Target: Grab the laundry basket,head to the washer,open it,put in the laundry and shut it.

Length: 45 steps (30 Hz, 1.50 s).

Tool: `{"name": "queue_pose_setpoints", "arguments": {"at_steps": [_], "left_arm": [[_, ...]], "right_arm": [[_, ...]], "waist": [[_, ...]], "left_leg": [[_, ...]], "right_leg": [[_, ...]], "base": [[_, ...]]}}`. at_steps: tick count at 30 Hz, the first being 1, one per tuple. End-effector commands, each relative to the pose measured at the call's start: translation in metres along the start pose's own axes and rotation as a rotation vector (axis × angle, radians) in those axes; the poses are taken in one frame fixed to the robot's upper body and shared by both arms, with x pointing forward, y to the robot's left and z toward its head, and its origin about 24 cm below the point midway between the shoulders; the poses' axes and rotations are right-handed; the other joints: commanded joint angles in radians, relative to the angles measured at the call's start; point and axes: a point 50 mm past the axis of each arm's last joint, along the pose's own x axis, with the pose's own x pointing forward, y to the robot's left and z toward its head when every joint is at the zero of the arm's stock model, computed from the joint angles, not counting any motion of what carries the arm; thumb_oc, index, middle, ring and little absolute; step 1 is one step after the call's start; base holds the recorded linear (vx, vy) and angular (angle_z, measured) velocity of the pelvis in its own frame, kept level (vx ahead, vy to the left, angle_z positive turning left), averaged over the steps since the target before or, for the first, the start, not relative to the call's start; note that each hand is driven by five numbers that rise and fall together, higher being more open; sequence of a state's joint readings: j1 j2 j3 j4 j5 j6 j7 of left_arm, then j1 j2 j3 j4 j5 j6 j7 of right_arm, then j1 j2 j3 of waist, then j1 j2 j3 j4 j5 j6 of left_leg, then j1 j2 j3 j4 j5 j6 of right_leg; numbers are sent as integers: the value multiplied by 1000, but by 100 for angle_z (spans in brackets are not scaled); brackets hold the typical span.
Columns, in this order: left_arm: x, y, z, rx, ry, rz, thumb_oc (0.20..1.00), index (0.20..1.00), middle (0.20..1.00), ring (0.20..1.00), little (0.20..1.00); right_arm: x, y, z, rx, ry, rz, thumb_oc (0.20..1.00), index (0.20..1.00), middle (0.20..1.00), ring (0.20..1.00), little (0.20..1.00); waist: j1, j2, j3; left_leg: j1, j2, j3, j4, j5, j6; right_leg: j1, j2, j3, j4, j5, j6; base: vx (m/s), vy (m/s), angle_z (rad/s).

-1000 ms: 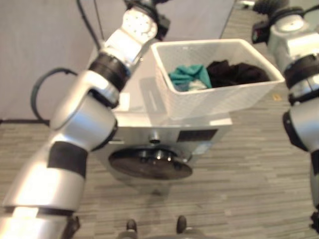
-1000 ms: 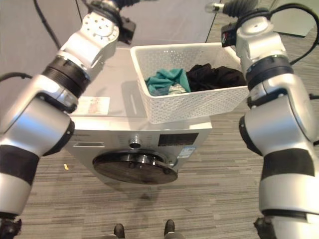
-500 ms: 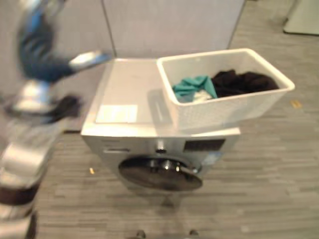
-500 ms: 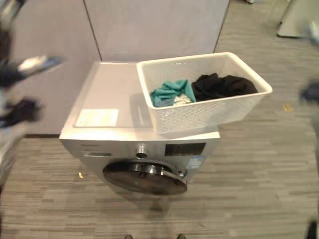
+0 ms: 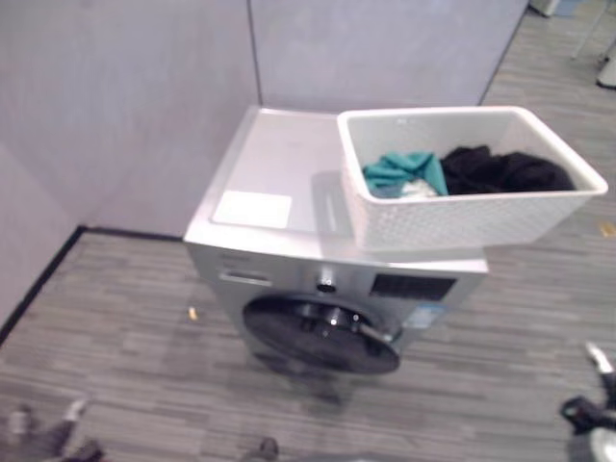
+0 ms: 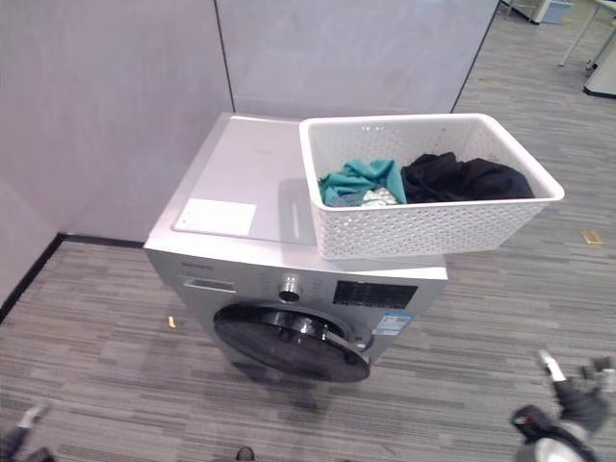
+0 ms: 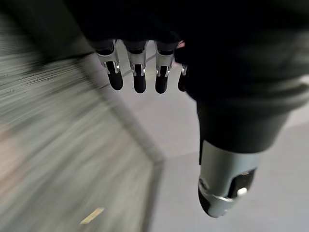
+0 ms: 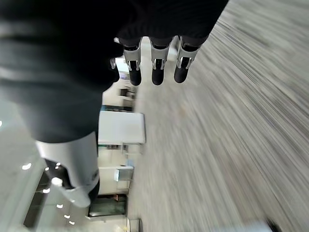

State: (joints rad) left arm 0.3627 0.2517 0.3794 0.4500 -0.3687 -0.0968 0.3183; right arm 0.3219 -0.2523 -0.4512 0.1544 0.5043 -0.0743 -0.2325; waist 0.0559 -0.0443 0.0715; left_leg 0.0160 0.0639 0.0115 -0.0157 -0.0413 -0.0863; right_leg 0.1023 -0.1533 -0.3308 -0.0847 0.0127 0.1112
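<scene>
The laundry basket (image 6: 433, 226) with clothes (image 6: 423, 180) stands on the washer (image 6: 245, 183), well apart from both robot hands; the left robot hand (image 7: 140, 72) and the right robot hand (image 8: 154, 63) have relaxed, spread fingers, holding nothing.

White basket (image 6: 433, 226) w/ teal+black laundry (image 6: 423, 180) sits atop washer (image 6: 250, 192), round door (image 6: 292, 344) ajar.

White perforated basket (image 6: 433, 226), teal (image 6: 358, 179) and black laundry (image 6: 462, 179)

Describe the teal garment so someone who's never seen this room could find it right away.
Find the silver washer against the grey wall; a white laundry basket sits on its top. The teal garment lies bunched inside, beside a black pile; it is the only brightly coloured cloth there.
</scene>
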Motion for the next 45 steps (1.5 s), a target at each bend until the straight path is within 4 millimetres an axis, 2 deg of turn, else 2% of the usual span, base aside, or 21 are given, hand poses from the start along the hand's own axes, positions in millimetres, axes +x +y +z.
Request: {"name": "queue_pose_setpoints", "arguments": {"at_steps": [1,2,4,5,9,10,18,22,24,25,26,27,28,29,30,32,33,38,41,42,45], "left_arm": [[9,-44,32,-196,-86,-137,1000,1000,1000,1000,1000],[10,-44,33,-198,-87,-137,1000,1000,1000,1000,1000],[5,-71,24,-203,-50,-215,1000,1000,1000,1000,1000],[5,-71,25,-203,-51,-214,1000,1000,1000,1000,1000],[2,-87,11,-161,11,-266,1000,1000,1000,1000,1000],[2,-90,11,-130,12,-282,1000,1000,1000,1000,1000],[2,-83,0,-45,32,-279,1000,1000,1000,1000,1000],[1,-72,-10,-25,64,-238,1000,1000,1000,1000,1000],[1,-67,-15,-18,75,-223,1000,1000,1000,1000,1000],[0,-62,-19,-5,85,-206,1000,1000,1000,1000,1000],[0,-62,-19,-5,85,-208,1000,1000,1000,1000,1000],[1,-59,-22,5,98,-199,1000,1000,1000,1000,1000],[1,-59,-22,5,97,-200,1000,1000,1000,1000,1000],[0,-58,-25,2,113,-194,1000,1000,1000,1000,1000],[0,-57,-26,4,117,-188,1000,1000,1000,1000,1000],[0,-62,-23,5,107,-199,1000,1000,1000,1000,1000],[-1,-67,-22,11,108,-217,1000,1000,1000,1000,1000],[-2,-75,-15,18,72,-262,1000,1000,1000,1000,1000],[0,-76,-8,29,40,-279,1000,1000,1000,1000,1000],[3,-74,-5,40,28,-285,1000,1000,1000,1000,1000],[3,-71,-4,52,19,-292,1000,1000,1000,1000,1000]], "right_arm": [[4,39,1,127,-21,154,1000,1000,1000,1000,1000],[5,39,2,129,-23,155,1000,1000,1000,1000,1000],[-4,65,-23,109,75,264,1000,1000,1000,1000,1000],[-3,65,-23,110,75,265,1000,1000,1000,1000,1000],[-10,82,-50,40,196,332,1000,1000,1000,1000,1000],[-10,92,-55,0,226,376,1000,1000,1000,1000,1000],[-10,94,-56,-76,210,384,1000,1000,1000,1000,1000],[-1,75,-27,-47,72,271,1000,1000,1000,1000,1000],[5,54,-8,-90,-24,172,1000,1000,1000,1000,1000],[11,31,9,-111,-104,39,1000,1000,1000,1000,1000],[11,31,9,-111,-105,37,1000,1000,1000,1000,1000],[13,13,18,-121,-146,-59,1000,1000,1000,1000,1000],[13,13,18,-121,-146,-61,1000,1000,1000,1000,1000],[13,-11,33,-165,-212,-204,1000,1000,1000,1000,1000],[14,-21,41,-184,-246,-280,1000,1000,1000,1000,1000],[16,-23,65,-183,-351,-372,1000,1000,1000,1000,1000],[19,-16,72,-172,-383,-368,1000,1000,1000,1000,1000],[34,-2,88,-212,-420,-323,1000,1000,1000,1000,1000],[52,8,98,-217,-410,-273,1000,1000,1000,1000,1000],[65,10,110,-215,-403,-253,1000,1000,1000,1000,1000],[77,9,125,-257,-408,-246,1000,1000,1000,1000,1000]], "waist": [[-20,10,23],[-21,10,23],[-25,5,31],[-25,5,31],[-21,0,40],[-17,-1,45],[-10,5,56],[-25,7,53],[-37,9,49],[-50,11,47],[-49,10,45],[-60,11,43],[-58,11,42],[-68,11,36],[-71,13,34],[-70,12,25],[-68,10,22],[-48,8,23],[-28,3,24],[-15,2,27],[-3,7,33]], "left_leg": [[5,77,54,-4,-5,7],[3,77,53,-5,-3,8],[1,77,54,-14,4,8],[2,77,54,-15,5,8],[-3,73,57,-32,16,10],[-7,71,55,-38,20,10],[-15,62,45,-37,19,15],[0,63,56,-42,13,16],[11,64,64,-48,10,17],[25,68,72,-50,2,17],[20,66,72,-50,6,19],[30,69,77,-51,-1,18],[26,68,78,-51,3,19],[37,71,81,-54,-6,19],[42,73,83,-56,-9,21],[40,71,86,-59,-7,25],[42,71,87,-61,-9,26],[45,68,91,-61,-12,28],[43,65,87,-60,-11,28],[40,62,82,-59,-8,26],[34,60,76,-55,-7,24]], "right_leg": [[15,-36,5,20,-81,13],[13,-36,4,20,-81,13],[8,-35,8,18,-78,15],[8,-35,8,18,-78,15],[-2,-34,9,12,-73,18],[-5,-36,8,10,-70,18],[-1,-42,-6,12,-75,19],[5,-41,1,13,-77,21],[5,-39,9,14,-77,23],[7,-37,18,17,-81,25],[2,-38,18,17,-77,25],[4,-35,26,19,-81,27],[1,-36,27,19,-77,27],[2,-33,34,20,-82,29],[0,-32,42,22,-82,29],[-9,-32,52,19,-76,30],[-10,-31,55,17,-74,32],[-9,-35,57,9,-67,35],[-5,-37,53,6,-64,36],[-4,-39,50,5,-64,36],[-1,-41,42,4,-66,36]], "base": [[-42,-16,11],[-32,-18,12],[-15,-9,9],[-16,-7,4],[0,0,0],[0,0,0],[10,11,9],[8,7,0],[28,16,-5],[15,15,-8],[30,14,-15],[0,13,-22],[45,10,-19],[29,12,-13],[28,15,-22],[2,12,-27],[13,4,-14],[3,-1,-8],[1,-12,0],[1,-30,0],[2,-27,7]]}}
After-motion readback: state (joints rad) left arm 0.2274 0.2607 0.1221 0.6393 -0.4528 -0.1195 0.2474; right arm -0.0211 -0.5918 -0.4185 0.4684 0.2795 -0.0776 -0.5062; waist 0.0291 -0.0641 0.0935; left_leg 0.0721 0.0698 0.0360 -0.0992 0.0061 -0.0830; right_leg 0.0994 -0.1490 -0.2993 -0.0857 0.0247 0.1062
